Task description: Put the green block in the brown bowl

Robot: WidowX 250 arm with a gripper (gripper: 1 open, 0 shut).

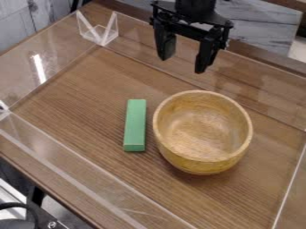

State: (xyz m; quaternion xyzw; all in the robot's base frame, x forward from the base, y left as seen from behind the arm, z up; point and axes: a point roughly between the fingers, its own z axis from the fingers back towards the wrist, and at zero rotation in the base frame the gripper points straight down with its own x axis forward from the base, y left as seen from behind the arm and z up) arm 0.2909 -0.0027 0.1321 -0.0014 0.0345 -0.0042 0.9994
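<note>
The green block (135, 124) lies flat on the wooden table, its long side running front to back, just left of the brown bowl (205, 131). The bowl is upright and holds nothing. My gripper (180, 54) hangs above the table at the back, beyond the bowl and apart from both things. Its black fingers (205, 54) point down and stand wide apart, open, with nothing between them.
Clear plastic walls (36, 67) ring the wooden table (84, 98). A clear folded plastic piece (98, 27) stands at the back left. The table's front edge runs diagonally at lower left, with dark gear below it.
</note>
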